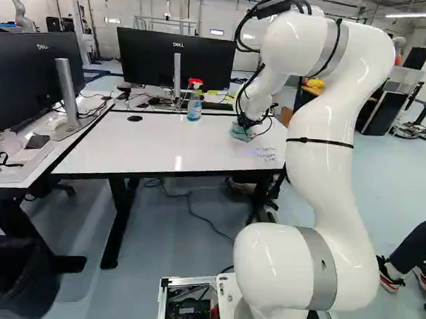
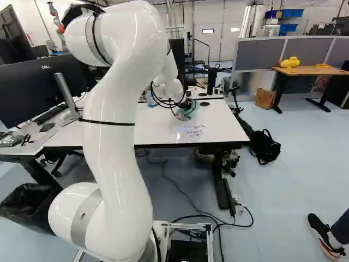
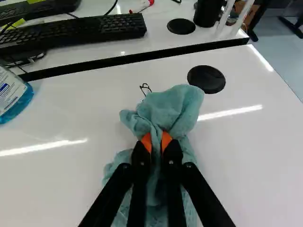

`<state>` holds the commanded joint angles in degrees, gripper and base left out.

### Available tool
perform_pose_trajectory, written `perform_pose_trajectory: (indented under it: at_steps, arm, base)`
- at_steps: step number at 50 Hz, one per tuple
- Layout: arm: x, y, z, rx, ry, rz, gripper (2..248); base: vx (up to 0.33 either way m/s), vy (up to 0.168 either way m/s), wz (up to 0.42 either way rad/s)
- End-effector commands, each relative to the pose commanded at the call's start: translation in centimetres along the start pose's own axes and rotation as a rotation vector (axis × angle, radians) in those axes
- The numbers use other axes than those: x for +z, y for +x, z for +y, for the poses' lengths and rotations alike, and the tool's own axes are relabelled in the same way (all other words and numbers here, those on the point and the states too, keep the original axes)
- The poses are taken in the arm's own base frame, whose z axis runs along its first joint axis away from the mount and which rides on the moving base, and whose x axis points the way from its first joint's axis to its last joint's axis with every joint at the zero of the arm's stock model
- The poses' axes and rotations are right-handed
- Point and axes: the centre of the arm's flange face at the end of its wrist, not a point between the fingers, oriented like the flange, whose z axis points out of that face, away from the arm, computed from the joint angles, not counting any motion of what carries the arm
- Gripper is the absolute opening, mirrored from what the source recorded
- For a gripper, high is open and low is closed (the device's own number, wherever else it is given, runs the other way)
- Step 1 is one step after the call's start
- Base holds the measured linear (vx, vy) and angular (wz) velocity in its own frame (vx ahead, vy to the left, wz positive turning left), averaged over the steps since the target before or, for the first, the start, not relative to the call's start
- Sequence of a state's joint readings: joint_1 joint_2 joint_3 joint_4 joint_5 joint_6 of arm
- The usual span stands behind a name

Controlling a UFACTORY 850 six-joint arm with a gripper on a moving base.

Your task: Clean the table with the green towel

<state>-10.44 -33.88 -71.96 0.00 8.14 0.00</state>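
1. You have the green towel (image 3: pixel 173 111) on the white table (image 1: pixel 143 146), near its far right corner.
2. Your gripper (image 1: pixel 247 123) holds it; the fingers press its fold from two sides.
3. Its long axis runs from under the fingers towards the far edge; the bunched end points there.
4. Left of it, your spray bottle (image 1: pixel 194 108) stands upright, with blue liquid inside.
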Motion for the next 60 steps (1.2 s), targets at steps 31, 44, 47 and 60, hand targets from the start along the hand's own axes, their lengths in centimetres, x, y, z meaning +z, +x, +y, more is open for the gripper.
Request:
perform_pose_trajectory:
  at_steps: [31,44,47,60]
  arm:
    - [4.6,3.3,0.9,0.009,-0.010,0.051,44]
    - [6.4,4.5,0.0,0.000,0.000,0.074,44]
    - [6.7,4.7,-0.3,-0.003,0.003,0.079,44]
    - [7.1,5.0,-2.3,-0.020,0.023,0.085,44]
  base:
    - [0.000,0.000,0.000]
    - [0.000,0.000,0.000]
    - [0.000,0.000,0.000]
    - [0.000,0.000,0.000]
